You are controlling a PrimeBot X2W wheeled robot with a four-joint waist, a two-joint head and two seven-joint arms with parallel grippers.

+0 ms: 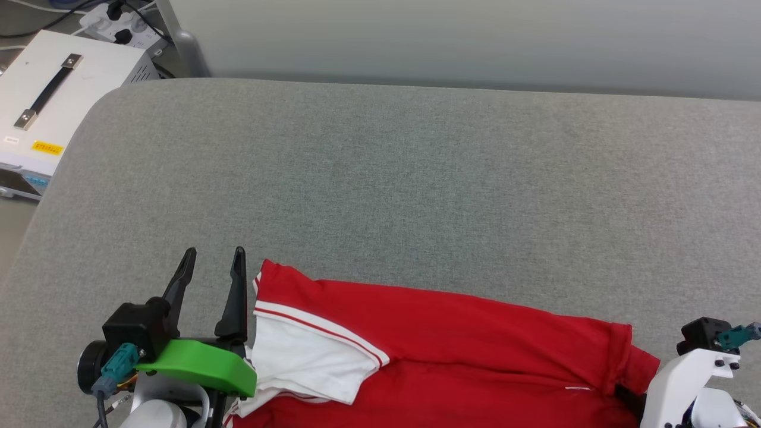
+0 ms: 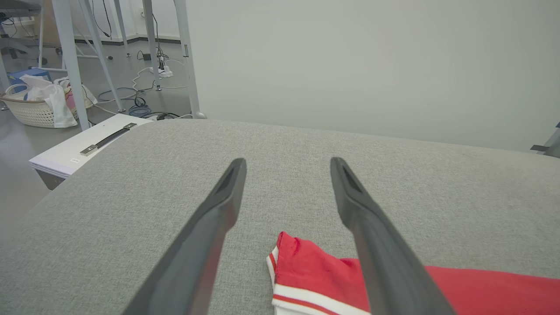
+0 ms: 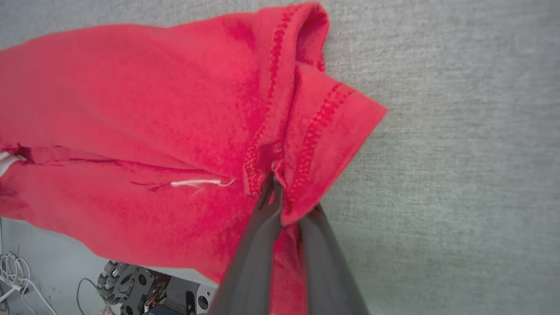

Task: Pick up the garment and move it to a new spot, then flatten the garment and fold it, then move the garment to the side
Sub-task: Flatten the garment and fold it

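Observation:
The garment [image 1: 475, 333] lies bunched along the near edge of the grey cloth-covered table [image 1: 416, 178], red side up, with a white sleeve with red-striped trim [image 1: 309, 356] folded over at its left end. My left gripper [image 1: 214, 254] stands open just left of that sleeve, fingers pointing away from me, nothing between them. Seen from the left wrist, the left gripper [image 2: 288, 162] hovers over the garment's trimmed corner [image 2: 302, 271]. In the right wrist view my right gripper [image 3: 275, 183] is shut on a fold of the garment's stitched red hem [image 3: 306, 140] at the garment's right end.
A white case with a black handle [image 1: 47, 101] and a power strip [image 1: 119, 24] sit off the table's far left corner. A laundry basket [image 2: 35, 105] and metal legs stand on the floor beyond. A pale wall backs the table. My wheeled base [image 3: 127, 280] shows below the table edge.

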